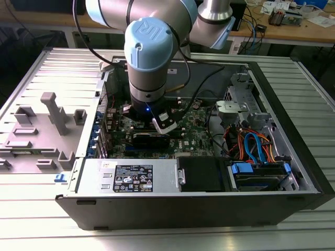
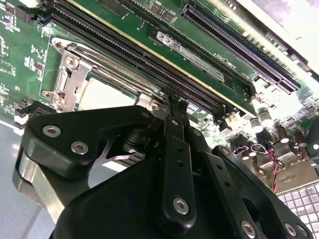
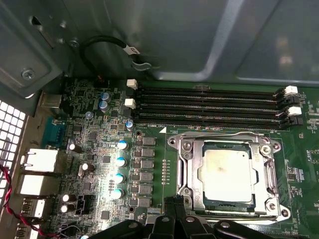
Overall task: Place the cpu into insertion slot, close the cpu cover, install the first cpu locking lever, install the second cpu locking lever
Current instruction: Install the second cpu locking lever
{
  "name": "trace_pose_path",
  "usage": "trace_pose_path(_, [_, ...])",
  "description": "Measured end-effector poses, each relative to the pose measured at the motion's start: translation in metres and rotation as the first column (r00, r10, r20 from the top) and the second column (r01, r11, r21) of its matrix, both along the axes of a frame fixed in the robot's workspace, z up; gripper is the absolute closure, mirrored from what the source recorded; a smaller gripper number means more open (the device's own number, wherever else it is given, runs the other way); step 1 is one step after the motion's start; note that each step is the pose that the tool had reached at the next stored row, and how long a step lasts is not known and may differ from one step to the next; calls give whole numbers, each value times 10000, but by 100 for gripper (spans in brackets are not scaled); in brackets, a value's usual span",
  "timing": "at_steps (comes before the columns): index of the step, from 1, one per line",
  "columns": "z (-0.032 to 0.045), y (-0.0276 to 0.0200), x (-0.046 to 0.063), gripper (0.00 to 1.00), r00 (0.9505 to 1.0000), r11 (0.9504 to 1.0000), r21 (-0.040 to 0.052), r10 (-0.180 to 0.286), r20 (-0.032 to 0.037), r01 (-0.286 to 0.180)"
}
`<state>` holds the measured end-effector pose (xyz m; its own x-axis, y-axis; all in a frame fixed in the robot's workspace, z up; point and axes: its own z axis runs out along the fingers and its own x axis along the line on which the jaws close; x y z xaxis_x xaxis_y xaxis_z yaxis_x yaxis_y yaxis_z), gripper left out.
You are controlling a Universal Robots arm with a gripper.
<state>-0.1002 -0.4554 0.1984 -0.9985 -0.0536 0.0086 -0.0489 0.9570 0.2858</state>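
Observation:
The cpu (image 3: 225, 174), a silvery square, lies in the insertion slot (image 3: 227, 203) on the green motherboard. The cpu cover (image 3: 266, 174) lies flat over it, framing its metal top. Thin metal lever rods run along two sides of the frame (image 3: 214, 133). My gripper (image 3: 174, 205) sits just off the socket's edge, low over the board, fingers shut with nothing visible between them. In the second wrist view the gripper (image 2: 172, 102) tips stand beside the cover (image 2: 75, 74) and the cpu (image 2: 104, 94). In the exterior view the gripper (image 1: 163, 124) reaches down into the open computer case.
Long black memory slots (image 3: 209, 104) run beside the socket. Capacitors (image 3: 119, 162) and rear ports (image 3: 37, 162) crowd the other side. The case wall (image 3: 199, 40) and a black cable (image 3: 107, 42) are close. A power supply (image 1: 136, 175) and drive cables (image 1: 256, 146) fill the case front.

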Motion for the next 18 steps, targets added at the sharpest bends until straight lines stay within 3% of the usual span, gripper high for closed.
trace_pose_path(3, [-3, 2, -2, 89, 10000, 10000, -26, 0, 2, 0])
trace_pose_path(10, [0, 18, -8, 89, 10000, 9993, -382, -1, -1, 1])
trace_pose_path(12, [0, 26, -9, 89, 10000, 9990, -445, 0, -1, 0])
trace_pose_path(18, [-1, 63, -11, 89, 10000, 9990, -448, -1, 1, 1])
